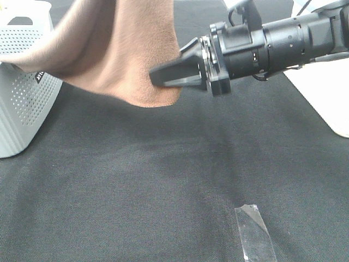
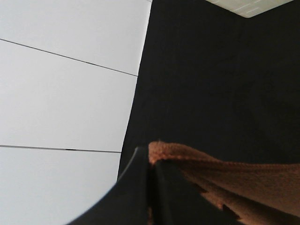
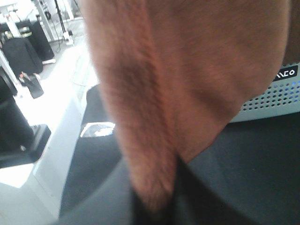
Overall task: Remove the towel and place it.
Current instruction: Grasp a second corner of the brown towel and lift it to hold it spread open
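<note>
hanging in the air above the table (image 1: 163,180), the towel (image 1: 125,49) is a brown plush sheet that runs off the top of the exterior high view. its lower edge curves down to a rounded fold well clear of the black cloth that covers the table.

the right gripper (image 1: 158,75) reaches in level from the right, and its dark fingers are clenched on that lower fold. in the right wrist view a thick ridge of the towel (image 3: 187,70) drops straight into the right gripper (image 3: 154,201), pinched between the two fingers with no gap showing.

the left gripper (image 2: 149,161) is out of the exterior high view. its own wrist view shows its fingers pressed together on a corner of the towel (image 2: 234,178), whose edge stands up just beyond the tips, with the rest trailing off to one side over the black cloth.

a white perforated basket (image 1: 22,109) stands on the table at the left of the exterior high view. the towel's far side passes across its upper rim, and i cannot tell whether the two touch. the basket (image 3: 276,93) also shows behind the towel in the right wrist view.

a strip of clear tape (image 1: 253,229) lies flat on the table near the front, well apart from the towel.
</note>
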You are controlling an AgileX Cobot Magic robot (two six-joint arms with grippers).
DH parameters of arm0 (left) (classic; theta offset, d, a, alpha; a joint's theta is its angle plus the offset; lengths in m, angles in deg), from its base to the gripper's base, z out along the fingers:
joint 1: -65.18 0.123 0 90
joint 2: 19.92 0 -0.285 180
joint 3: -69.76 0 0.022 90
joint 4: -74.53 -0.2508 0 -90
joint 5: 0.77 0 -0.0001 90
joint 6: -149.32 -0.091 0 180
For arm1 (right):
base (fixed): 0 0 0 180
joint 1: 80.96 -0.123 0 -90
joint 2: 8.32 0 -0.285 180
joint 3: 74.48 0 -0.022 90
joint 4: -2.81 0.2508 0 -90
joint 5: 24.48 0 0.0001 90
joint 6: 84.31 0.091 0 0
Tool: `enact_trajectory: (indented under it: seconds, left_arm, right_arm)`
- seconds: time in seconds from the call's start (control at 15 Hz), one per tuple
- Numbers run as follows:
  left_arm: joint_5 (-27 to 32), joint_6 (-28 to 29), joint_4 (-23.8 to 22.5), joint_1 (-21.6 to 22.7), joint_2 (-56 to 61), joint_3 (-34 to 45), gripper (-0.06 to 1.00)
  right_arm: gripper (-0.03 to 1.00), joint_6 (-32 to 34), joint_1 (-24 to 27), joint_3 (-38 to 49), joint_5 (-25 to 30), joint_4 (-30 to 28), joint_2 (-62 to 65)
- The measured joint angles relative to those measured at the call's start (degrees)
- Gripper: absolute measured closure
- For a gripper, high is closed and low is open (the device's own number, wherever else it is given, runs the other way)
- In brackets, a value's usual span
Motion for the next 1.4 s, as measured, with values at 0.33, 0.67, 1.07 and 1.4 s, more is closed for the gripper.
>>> enact_trajectory:
  seconds: [0.33, 0.67, 1.07, 1.4]
  left_arm:
    - [2.98, 7.96, 0.29, 0.00, 0.00, 0.00, 0.94]
    - [5.90, 21.77, 1.43, 0.23, 0.00, 0.00, 0.94]
    - [-13.06, 24.52, 10.43, 9.22, 0.00, 0.00, 0.94]
    - [-22.75, 13.87, 22.00, 20.63, -1.20, 0.00, 0.94]
  right_arm:
    - [0.96, 13.58, 0.00, 0.00, -0.97, 0.86, 0.00]
    - [0.96, 47.50, 0.46, -6.30, -11.12, -16.33, 7.28]
    - [0.96, 90.41, 0.63, -40.97, -8.54, -74.48, 13.18]
    - [0.96, 91.50, 0.63, -60.33, -7.45, -82.91, 5.33]
